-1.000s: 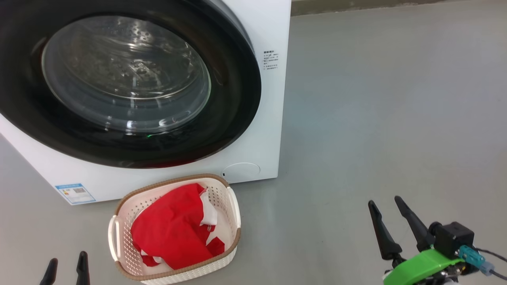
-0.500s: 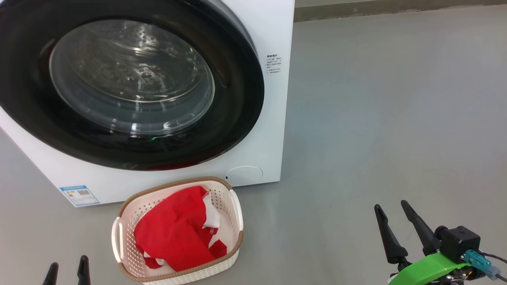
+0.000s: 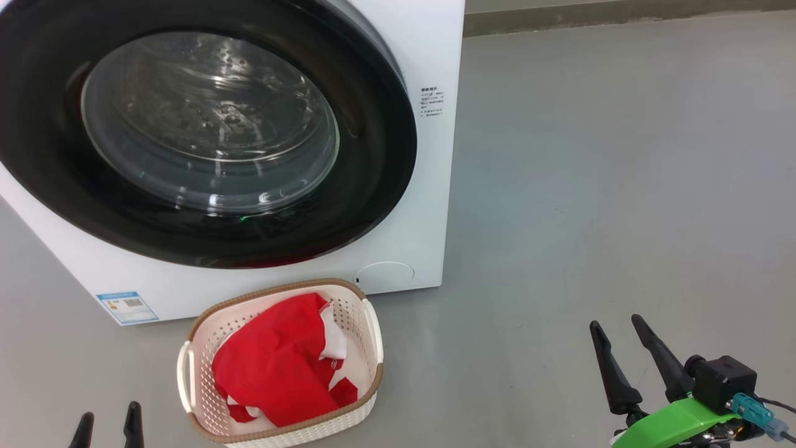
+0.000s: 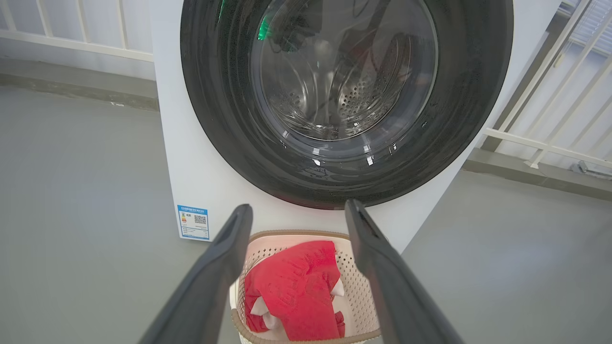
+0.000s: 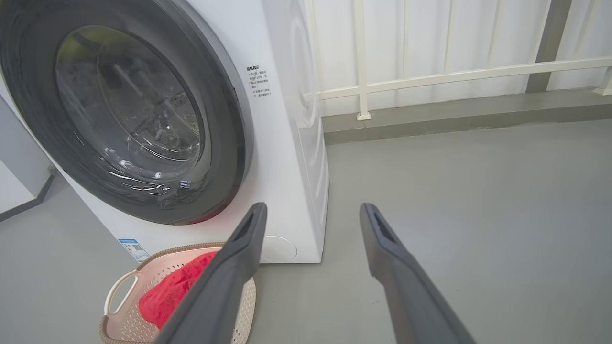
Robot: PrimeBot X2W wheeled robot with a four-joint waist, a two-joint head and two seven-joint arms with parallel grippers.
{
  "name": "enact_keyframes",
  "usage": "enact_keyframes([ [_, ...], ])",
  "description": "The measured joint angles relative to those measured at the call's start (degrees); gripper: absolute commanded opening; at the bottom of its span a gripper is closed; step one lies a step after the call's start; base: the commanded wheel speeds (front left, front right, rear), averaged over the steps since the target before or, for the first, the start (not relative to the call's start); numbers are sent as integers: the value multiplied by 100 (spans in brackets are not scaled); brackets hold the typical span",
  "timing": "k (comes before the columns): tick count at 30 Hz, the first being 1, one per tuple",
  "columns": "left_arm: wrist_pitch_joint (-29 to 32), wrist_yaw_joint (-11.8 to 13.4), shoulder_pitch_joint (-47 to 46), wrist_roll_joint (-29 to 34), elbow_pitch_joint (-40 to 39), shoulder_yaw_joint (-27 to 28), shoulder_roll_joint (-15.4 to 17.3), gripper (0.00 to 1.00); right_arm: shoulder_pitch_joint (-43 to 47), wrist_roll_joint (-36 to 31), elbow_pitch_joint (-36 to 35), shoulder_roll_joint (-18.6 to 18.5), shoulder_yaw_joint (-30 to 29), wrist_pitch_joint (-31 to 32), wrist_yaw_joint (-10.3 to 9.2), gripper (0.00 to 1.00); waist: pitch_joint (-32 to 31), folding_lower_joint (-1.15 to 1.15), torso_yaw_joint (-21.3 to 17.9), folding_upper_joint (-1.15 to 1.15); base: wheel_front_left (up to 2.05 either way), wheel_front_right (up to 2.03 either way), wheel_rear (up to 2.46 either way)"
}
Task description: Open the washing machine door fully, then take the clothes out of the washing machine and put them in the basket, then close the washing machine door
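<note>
since the washing machine stands ahead of both claws with the washing machine door lying flat against its front, the step in hand looks to be the closing, and it may already be done. whether the latch has caught i cannot tell, so a good finish would be one firm, flat push on the black rim rather than on the bulging glass, then a clean pull back. the drum seen through the glass in the left wrist view looks bare, though a red tint at the door's lower edge could be a reflection or trapped cloth; it is worth a look before pressing. the basket stands on the floor between the two claws, just ahead and to the right of the left one, close under the door, so any reach should pass over or beside it without knocking it. the clothes lie heaped inside it. the left claw is spread and holds nothing; the right claw, with the basket well off to its left, is likewise spread and empty.
</note>
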Motion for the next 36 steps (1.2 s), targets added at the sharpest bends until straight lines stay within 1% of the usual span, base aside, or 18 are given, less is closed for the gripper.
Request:
enact_keyframes([
  [3,0,0,1,0,-29,-2,4,100,2,0,-4,0,-4,0,0,100,4,0,17,0,0,0,0],
  [4,1,1,-1,-1,-12,-3,-8,0,2,-2,14,2,-4,0,1,0,4,0,18,0,0,0,0],
  [12,68,1,1,-26,453,-146,-438,0,136,4,543,174,4,13,1,0,4,0,24,0,0,0,0],
  [18,144,1,-1,-308,459,-145,-450,0,153,364,544,176,-16,111,1,0,-13,3,48,0,0,0,0],
  [27,300,1,-21,-750,470,-126,-457,0,152,826,522,189,-55,264,1,0,-2,1,82,0,0,0,0],
  [36,446,1,-82,-1225,486,-94,-485,0,151,1428,485,220,-185,413,1,0,-4,1,115,0,0,0,0],
])
